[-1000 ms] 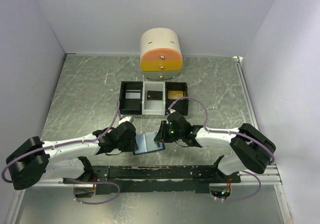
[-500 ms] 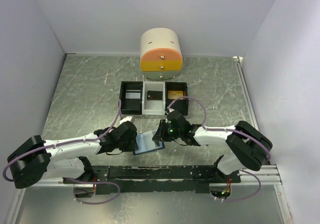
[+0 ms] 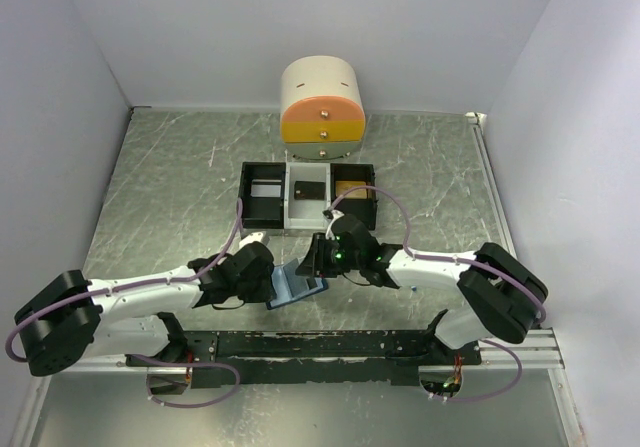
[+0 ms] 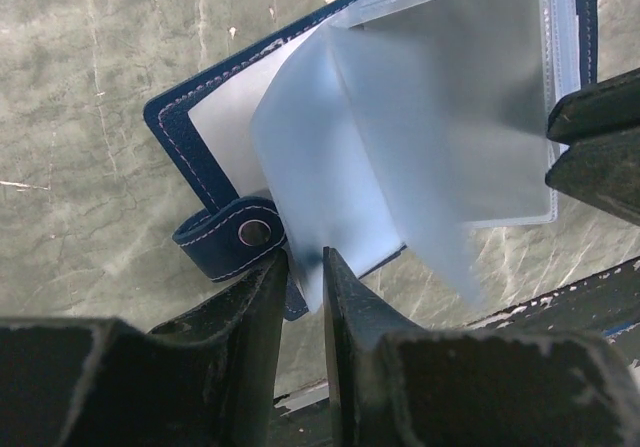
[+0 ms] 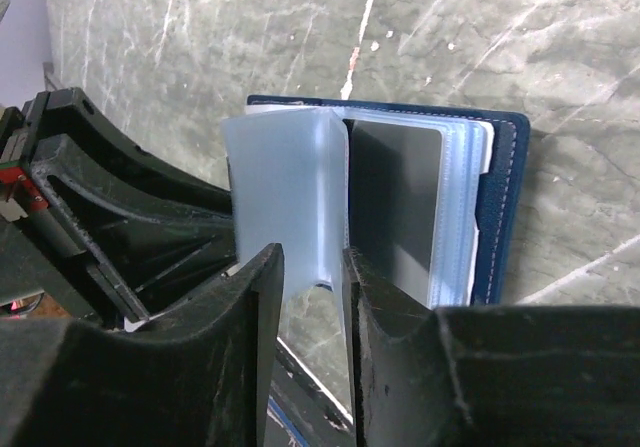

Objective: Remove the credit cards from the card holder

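**Where:** The holder (image 3: 297, 287) lies open on the table (image 3: 170, 187), at lower centre of the top view, between the two grippers. It is well short of the tray (image 3: 243, 195) above it. In the left wrist view its dark blue cover is flat, the clasp tab (image 4: 235, 237) sits at lower left, and the clear sleeves fan upward.

**Left gripper** (image 4: 303, 259): The jaws are nearly together and pinch the lower edge of the holder's sleeves, just right of the tab. I read this as a steadying grip.

**Right gripper** (image 5: 311, 257): The jaws are narrow and straddle one raised sleeve (image 5: 285, 197) at lower centre of its own view. I cannot tell whether the fingers clamp the sleeve or only bracket it.

**Contents:** A grey card (image 5: 395, 202) sits inside the sleeve facing right of the raised one, fully seated with no edge drawn out. The raised sleeve looks empty. The stack behind the card is too blurred to count.

**Progress:**
- The holder is unclasped and the sleeves are being parted.
- In the top view a tan flat piece (image 3: 356, 183) lies in the tray's right compartment and a dark piece (image 3: 310, 189) in the middle one.
- These are possibly cards already out, but they are too small to confirm.

**Left to do:** At least the grey card must be pulled free, and any other sleeves behind it need checking.
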Controlling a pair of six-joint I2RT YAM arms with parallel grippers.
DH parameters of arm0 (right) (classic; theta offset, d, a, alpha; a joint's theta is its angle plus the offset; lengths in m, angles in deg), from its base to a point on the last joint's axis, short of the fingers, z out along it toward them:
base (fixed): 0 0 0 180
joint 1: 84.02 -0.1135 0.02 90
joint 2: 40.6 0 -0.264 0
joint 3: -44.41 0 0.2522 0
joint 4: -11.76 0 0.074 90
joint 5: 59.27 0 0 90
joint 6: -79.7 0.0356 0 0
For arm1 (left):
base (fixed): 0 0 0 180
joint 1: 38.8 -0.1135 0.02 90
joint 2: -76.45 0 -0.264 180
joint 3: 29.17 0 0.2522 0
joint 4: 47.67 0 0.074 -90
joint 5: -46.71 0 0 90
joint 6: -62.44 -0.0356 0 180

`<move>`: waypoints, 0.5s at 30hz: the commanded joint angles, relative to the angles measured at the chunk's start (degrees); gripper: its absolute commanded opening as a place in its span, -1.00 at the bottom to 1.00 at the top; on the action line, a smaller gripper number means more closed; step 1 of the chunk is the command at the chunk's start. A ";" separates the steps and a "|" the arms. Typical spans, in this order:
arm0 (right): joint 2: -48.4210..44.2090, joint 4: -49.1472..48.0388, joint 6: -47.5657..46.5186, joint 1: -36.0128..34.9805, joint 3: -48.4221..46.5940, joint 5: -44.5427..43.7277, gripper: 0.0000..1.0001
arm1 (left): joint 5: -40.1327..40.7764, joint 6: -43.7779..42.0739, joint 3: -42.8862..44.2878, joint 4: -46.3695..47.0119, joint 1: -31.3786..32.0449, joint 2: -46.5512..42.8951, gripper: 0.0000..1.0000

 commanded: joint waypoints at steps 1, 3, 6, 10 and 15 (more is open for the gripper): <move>-1.00 -1.05 -0.77 -0.54 -0.60 3.59 -0.37 | 0.47 0.18 -0.55 2.02 0.64 1.81 -0.34; -1.05 -1.19 -0.77 -0.67 -0.79 3.75 -0.35 | 0.63 0.26 -0.55 1.82 0.66 1.73 -0.34; -0.76 -1.87 -0.82 -0.67 -1.07 4.69 -0.34 | 0.96 0.47 -0.56 1.36 0.66 1.13 -0.33; -0.12 -3.09 -0.15 -0.59 -0.97 5.88 -0.32 | 2.05 1.06 -0.57 -0.02 0.75 -0.52 -0.32; 0.11 -6.77 0.90 -0.63 -0.18 8.43 -0.32 | 2.92 1.62 -1.55 -0.77 0.88 -4.09 -0.27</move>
